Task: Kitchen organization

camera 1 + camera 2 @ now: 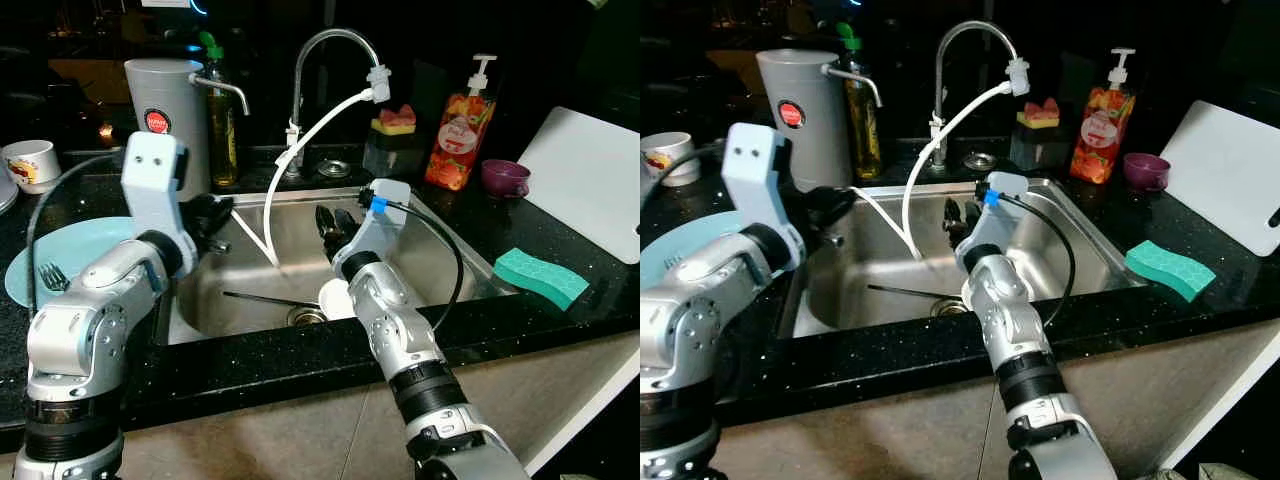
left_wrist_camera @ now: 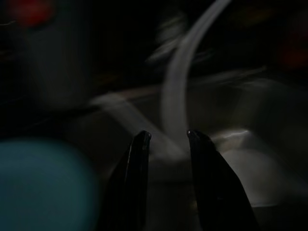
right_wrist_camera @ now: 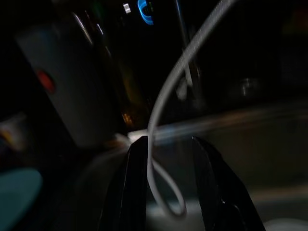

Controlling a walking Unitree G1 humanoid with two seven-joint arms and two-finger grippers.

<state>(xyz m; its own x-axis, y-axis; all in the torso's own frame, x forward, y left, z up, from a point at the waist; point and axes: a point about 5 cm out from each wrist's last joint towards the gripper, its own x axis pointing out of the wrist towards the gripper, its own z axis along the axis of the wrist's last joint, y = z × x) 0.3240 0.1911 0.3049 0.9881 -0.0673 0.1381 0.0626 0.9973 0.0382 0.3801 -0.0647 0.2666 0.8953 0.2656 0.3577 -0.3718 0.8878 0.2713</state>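
Sink (image 1: pixel 440 262), both grippers (image 1: pixel 335 222) (image 1: pixel 215 222) poised over it, fingers apart

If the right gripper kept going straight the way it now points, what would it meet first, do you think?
Probably the white hose, which loops between the open fingers of the right gripper; depth is unclear, and the sink's back wall lies beyond.

Black speckled countertop (image 1: pixel 560 330), steel-grey sink (image 1: pixel 440 260), light blue plate (image 1: pixel 30 265), teal sponge (image 1: pixel 541 277) with wavy pattern, white cutting board (image 1: pixel 590 180), purple cup (image 1: pixel 505 177), orange-red soap bottle (image 1: pixel 460 135) with white pump, grey canister (image 1: pixel 165 105) with red round label, white hose (image 1: pixel 300 150), silver arms with black fingers, amber bottle (image 1: pixel 222 125) with green cap
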